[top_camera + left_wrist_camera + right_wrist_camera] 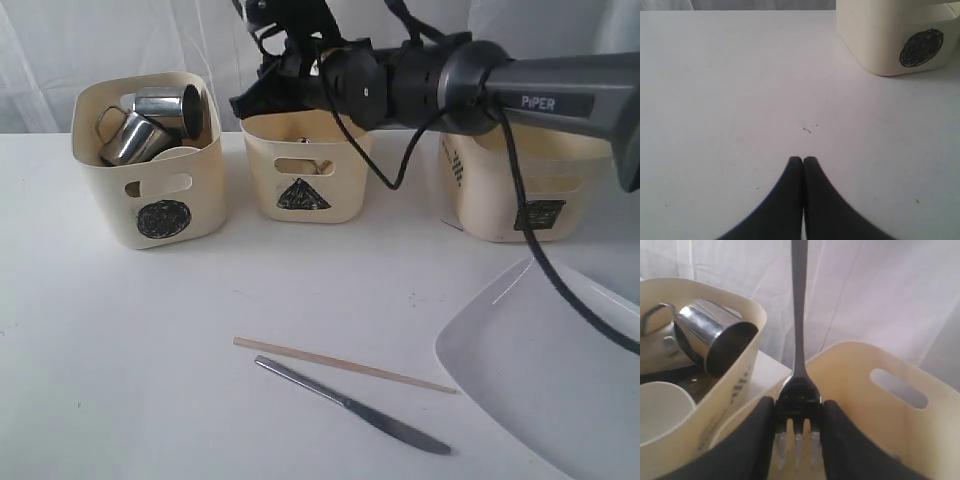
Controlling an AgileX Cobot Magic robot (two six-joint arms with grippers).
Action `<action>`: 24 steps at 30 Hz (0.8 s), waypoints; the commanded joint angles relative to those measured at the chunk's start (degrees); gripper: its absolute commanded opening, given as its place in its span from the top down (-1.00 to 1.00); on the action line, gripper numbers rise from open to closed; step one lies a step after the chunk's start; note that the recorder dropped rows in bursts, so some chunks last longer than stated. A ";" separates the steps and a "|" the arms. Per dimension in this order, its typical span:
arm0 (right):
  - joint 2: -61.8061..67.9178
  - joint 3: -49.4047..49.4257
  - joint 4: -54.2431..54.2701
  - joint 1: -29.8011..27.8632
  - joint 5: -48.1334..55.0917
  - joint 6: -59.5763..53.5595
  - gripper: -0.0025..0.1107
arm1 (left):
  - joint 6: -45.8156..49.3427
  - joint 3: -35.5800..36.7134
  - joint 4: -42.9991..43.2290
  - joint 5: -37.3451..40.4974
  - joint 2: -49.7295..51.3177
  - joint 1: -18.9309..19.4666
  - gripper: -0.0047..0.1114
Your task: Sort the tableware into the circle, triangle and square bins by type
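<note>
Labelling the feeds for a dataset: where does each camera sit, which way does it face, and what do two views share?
Exterior: in front of the table, facing the circle bin, triangle bin and square bin; the right arm crosses it.
Left wrist: low over the table, facing the circle bin; the shut left gripper shows.
Right wrist: above the triangle bin, looking past the right gripper holding the fork.
Shared: the circle bin, in all three.
</note>
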 commanded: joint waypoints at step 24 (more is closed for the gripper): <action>-10.57 0.10 7.14 -6.05 34.60 -0.48 0.14 | -0.25 0.20 0.00 -0.27 -0.22 -0.41 0.92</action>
